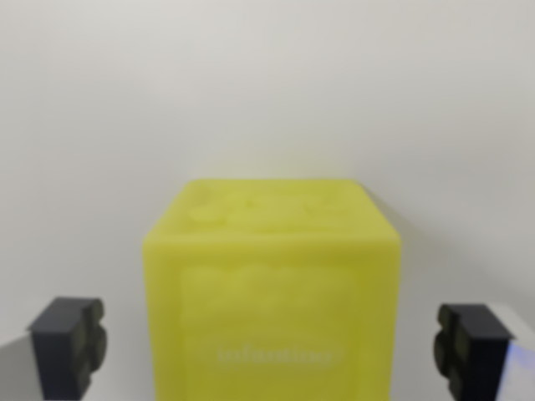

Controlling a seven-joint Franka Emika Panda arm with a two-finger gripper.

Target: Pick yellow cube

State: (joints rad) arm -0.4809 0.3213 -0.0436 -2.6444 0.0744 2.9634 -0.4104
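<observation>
Pincer point(272, 347) spread wide, empty; yellow cube point(272, 292) between, blurred, base cut off.

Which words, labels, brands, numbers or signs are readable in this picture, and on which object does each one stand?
No text can be read with certainty.
One pale line of lettering on the front face of the yellow cube, near its lower edge: too blurred to read.
Raised shapes on the cube's top face: too blurred to tell whether they are letters.
Gripper fingers and white surface: no text visible.
</observation>
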